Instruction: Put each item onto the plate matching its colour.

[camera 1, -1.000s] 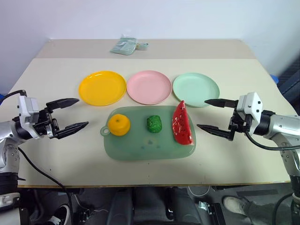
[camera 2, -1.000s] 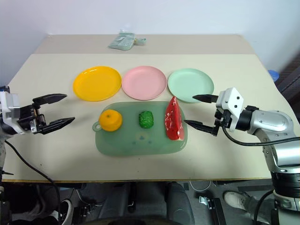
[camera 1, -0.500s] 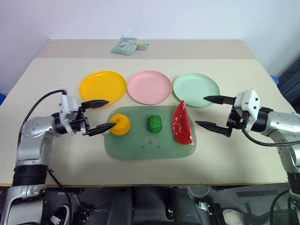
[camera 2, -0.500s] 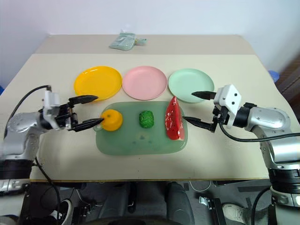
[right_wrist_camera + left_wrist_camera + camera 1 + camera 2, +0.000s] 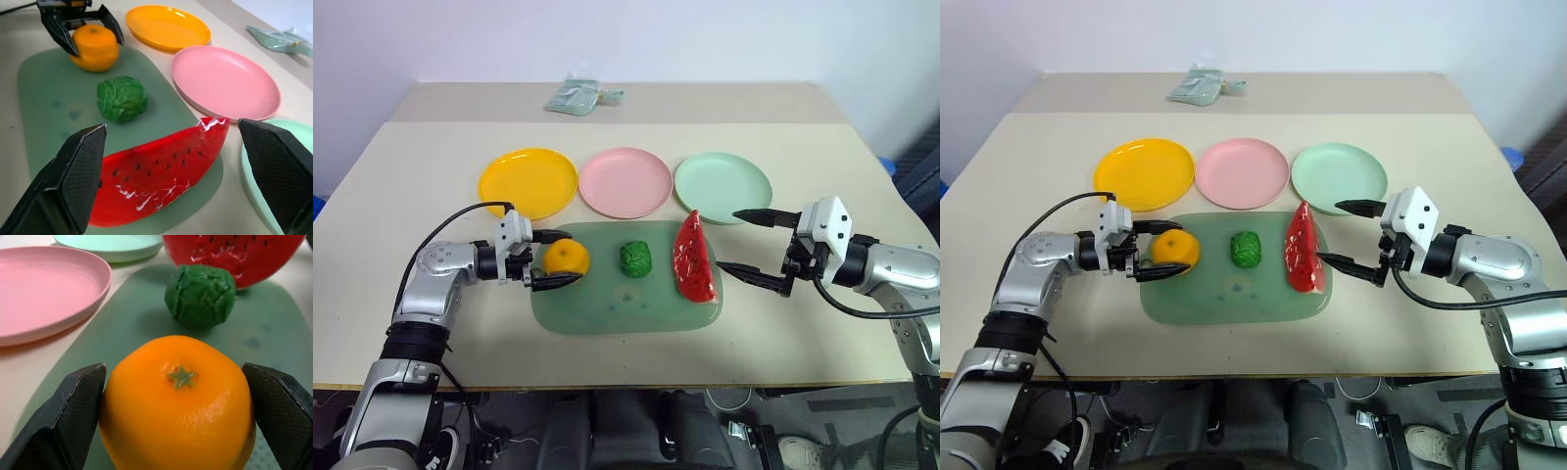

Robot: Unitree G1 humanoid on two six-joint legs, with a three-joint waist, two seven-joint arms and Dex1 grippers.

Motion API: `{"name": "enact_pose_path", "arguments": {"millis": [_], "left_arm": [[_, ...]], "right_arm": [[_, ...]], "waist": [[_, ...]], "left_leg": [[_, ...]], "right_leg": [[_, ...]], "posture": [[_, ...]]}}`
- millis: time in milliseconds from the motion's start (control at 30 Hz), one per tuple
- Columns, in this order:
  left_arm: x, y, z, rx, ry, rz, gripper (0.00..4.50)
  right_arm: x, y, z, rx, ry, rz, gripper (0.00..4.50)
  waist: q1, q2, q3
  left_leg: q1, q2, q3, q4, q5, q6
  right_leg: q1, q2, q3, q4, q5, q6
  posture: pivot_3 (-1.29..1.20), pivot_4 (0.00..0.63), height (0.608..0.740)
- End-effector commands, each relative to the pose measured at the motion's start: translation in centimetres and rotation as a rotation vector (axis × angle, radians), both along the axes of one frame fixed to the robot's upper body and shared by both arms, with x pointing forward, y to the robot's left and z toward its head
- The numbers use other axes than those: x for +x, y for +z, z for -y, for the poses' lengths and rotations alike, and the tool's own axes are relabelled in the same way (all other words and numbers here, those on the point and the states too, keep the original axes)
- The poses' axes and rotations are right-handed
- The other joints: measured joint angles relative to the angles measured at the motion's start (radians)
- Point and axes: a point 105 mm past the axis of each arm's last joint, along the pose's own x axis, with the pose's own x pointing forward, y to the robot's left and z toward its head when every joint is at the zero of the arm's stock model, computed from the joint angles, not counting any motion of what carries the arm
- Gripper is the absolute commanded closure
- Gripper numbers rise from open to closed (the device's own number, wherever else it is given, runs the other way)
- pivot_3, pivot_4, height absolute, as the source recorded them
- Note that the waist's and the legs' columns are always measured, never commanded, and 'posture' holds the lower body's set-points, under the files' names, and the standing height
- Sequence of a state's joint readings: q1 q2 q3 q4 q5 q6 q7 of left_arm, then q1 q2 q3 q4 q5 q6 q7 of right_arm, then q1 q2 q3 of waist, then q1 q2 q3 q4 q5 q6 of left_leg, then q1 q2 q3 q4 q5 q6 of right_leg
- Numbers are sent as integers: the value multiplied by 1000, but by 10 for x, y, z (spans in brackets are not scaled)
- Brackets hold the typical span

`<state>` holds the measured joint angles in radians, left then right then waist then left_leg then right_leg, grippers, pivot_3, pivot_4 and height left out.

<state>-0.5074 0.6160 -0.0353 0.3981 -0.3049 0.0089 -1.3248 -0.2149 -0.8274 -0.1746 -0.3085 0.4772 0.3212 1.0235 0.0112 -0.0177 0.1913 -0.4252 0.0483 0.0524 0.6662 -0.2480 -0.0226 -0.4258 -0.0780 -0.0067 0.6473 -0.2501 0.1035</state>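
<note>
On the green mat [image 5: 617, 308] lie a round orange fruit [image 5: 566, 258], a bumpy dark green lump [image 5: 634, 258] and a red watermelon wedge [image 5: 693, 257]. Behind the mat stand a yellow-orange plate [image 5: 529, 182], a pink plate [image 5: 626, 181] and a mint green plate [image 5: 722, 186]. My left gripper [image 5: 572, 257] reaches in from the left, open, with one finger on either side of the orange fruit [image 5: 178, 406] and close to its sides. My right gripper [image 5: 727, 240] hangs open just right of the watermelon wedge [image 5: 161, 176], holding nothing.
A crumpled clear bag [image 5: 574, 96] lies at the far edge of the table. The table's seam runs behind the plates. Bare tabletop lies to the left and right of the mat and along the front edge.
My left arm has swung in to the right and lowered, bringing its open fingers from the table's left side to around the orange fruit. The right gripper has kept still.
</note>
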Motion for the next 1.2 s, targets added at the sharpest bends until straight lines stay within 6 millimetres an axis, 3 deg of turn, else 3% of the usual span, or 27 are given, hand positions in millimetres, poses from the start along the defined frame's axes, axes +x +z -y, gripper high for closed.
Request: {"name": "enact_pose_path", "arguments": {"millis": [33, 67, 200, 400, 533, 700, 733, 800, 833, 900, 1000, 1133, 1200], "left_arm": [[-2, -11, -2, 32, -13, -38, 827], [-2, -11, -2, 25, -21, -44, 1081], [27, 50, -1, -206, 153, 184, 1182], [76, 90, -35, -258, 531, 348, 1182], [104, 92, -54, -315, 793, 300, 1182], [116, 72, -72, -192, 968, 322, 1182], [116, 66, -72, -173, 975, 310, 1182], [118, 61, -77, -157, 1008, 300, 191], [118, 60, -78, -156, 1018, 300, 66], [119, 58, -77, -185, 1003, 255, 66], [119, 70, -74, -213, 985, 301, 66], [108, 94, -46, -302, 756, 356, 66], [88, 107, -27, -348, 530, 367, 66]], "right_arm": [[-1, 17, 0, -9, -2, 74, 65], [-1, 17, 0, -11, -2, 76, 65], [2, 22, -6, 17, 12, 91, 65], [20, 43, -13, 110, -22, 151, 65], [48, 45, -10, 140, -144, 181, 65], [48, 48, -20, 161, -121, 197, 65], [47, 46, -20, 153, -114, 196, 65], [44, 44, -21, 136, -99, 196, 65], [43, 43, -21, 134, -96, 195, 65], [42, 44, -22, 140, -94, 193, 65], [40, 44, -22, 141, -85, 188, 65], [38, 40, -22, 146, -98, 90, 65], [35, 42, -27, 221, -68, -61, 65]], "waist": [[0, 0, 0], [0, 0, 0], [3, 0, 0], [-2, -2, 1], [0, -2, 0], [0, -2, 0], [1, -2, 0], [2, -2, 0], [2, -2, 0], [2, -2, 0], [1, -2, 0], [2, -2, 0], [0, -2, 0]], "left_leg": [[0, 0, 0, 0, 0, 0], [0, 0, 0, 0, 0, 0], [0, 0, 0, 0, 0, 0], [0, 0, -1, 1, 0, 0], [0, 0, 0, 1, 0, 0], [-1, 0, 0, 0, 0, 0], [-1, 0, 0, 0, 0, 0], [-1, -1, 0, 0, 0, 0], [-1, -1, 0, 0, 0, 0], [-1, -1, 0, 0, 0, 0], [-1, -1, 0, 0, 0, 0], [-1, -1, 0, 0, 0, 0], [-1, 0, 0, 0, 0, -1]], "right_leg": [[0, 0, 0, 0, 0, 0], [0, 0, 0, 0, 0, 0], [0, 0, 0, 0, 0, 0], [0, 0, 0, 0, 0, 1], [0, 0, 0, 0, 0, 1], [0, 0, 0, -1, 0, 1], [0, 0, 0, -1, 0, 1], [0, 0, -1, -1, 0, 1], [0, 0, -1, -1, 0, 1], [0, 0, -1, 0, 1, 1], [0, 0, -1, 0, 1, 1], [0, 0, -1, 0, 1, 1], [0, 0, 0, 0, 1, 1]], "posture": [[0, 150, 740], [0, 150, 740], [0, 150, 740], [0, 150, 740], [0, 150, 740], [0, 150, 740], [0, 150, 740], [0, 150, 740], [0, 150, 740], [0, 150, 740], [0, 150, 740], [0, 150, 740], [0, 150, 740]]}}
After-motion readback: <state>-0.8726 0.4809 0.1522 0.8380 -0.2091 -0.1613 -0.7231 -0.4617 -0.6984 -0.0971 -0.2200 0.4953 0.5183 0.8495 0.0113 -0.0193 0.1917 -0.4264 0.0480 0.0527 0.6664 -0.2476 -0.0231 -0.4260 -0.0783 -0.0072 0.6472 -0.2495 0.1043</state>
